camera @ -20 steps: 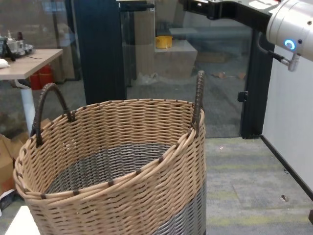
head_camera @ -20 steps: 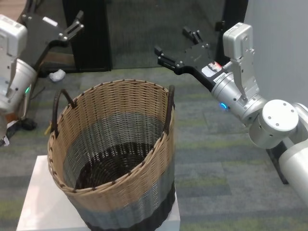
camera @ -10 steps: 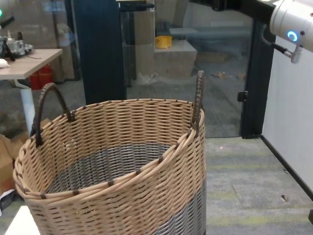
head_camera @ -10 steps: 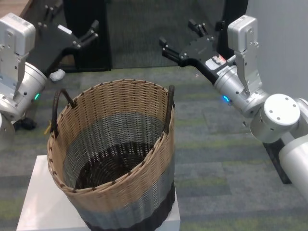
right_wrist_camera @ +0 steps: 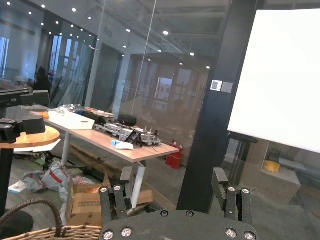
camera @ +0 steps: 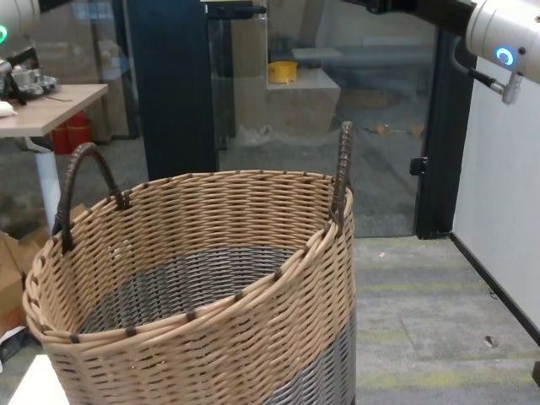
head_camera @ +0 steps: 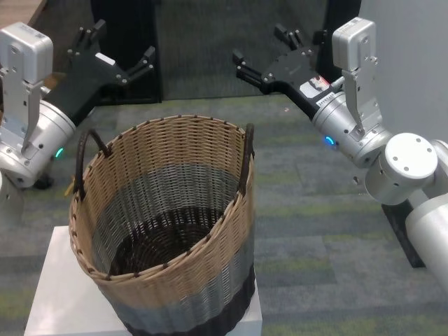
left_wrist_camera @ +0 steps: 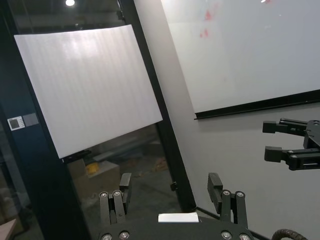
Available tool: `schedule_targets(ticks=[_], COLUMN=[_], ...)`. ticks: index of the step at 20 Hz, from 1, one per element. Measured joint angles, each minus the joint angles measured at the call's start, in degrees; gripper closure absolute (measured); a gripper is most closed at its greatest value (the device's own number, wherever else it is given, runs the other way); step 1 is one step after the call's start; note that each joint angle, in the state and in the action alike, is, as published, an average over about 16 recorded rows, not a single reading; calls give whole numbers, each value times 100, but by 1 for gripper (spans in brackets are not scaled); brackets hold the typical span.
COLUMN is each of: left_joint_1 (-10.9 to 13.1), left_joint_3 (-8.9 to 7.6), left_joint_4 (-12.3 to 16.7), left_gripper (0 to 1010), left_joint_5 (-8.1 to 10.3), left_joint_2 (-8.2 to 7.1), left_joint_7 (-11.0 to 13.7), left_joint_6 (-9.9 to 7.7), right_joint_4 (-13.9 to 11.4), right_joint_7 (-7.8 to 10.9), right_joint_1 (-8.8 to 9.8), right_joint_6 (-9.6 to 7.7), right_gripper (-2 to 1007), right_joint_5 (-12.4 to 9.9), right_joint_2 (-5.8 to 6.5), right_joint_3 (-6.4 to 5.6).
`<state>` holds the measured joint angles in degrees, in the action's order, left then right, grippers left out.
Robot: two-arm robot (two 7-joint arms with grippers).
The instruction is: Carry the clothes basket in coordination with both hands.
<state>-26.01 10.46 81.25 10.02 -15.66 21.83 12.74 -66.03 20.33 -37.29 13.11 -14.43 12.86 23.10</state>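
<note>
The clothes basket (head_camera: 168, 231) stands upright on a white stand (head_camera: 63, 301), banded tan over grey over dark brown. Its dark loop handles sit at the left (head_camera: 87, 157) and right (head_camera: 246, 157) of the rim. The chest view shows it too (camera: 202, 278). My left gripper (head_camera: 117, 43) is open and empty, above and beyond the left handle. My right gripper (head_camera: 260, 43) is open and empty, above and beyond the right handle. Neither touches the basket. The right wrist view shows its own open gripper (right_wrist_camera: 172, 187) and a handle (right_wrist_camera: 40, 207) far below.
A black pillar (camera: 173, 84) and glass wall stand behind the basket. A wooden desk (camera: 42, 97) with clutter is at the far left, with cardboard boxes (right_wrist_camera: 85, 200) under it. A white wall (camera: 506, 211) is close on the right. Carpeted floor surrounds the stand.
My left arm has swung in from the far left towards the basket's left handle. My right gripper has risen a little and moved slightly right. Both stay open; the basket has not moved.
</note>
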Motion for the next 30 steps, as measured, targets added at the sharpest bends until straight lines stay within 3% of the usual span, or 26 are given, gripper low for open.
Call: schedule_targets(ticks=[13, 30], left_joint_1=[22, 12], left_joint_3=[126, 126], left_joint_4=[10, -7], left_gripper=[8, 8], left_joint_5=[92, 75], left_joint_2=[-82, -87], left_joint_7=[-61, -72], left_joint_6=[0, 22], right_joint_4=[23, 19], right_joint_7=[85, 88], right_joint_1=[19, 23], right_joint_6=[-44, -53], right_gripper=[0, 0], right_joint_5=[98, 102], right_joint_2=[-78, -79], right_joint_3=[-113, -116])
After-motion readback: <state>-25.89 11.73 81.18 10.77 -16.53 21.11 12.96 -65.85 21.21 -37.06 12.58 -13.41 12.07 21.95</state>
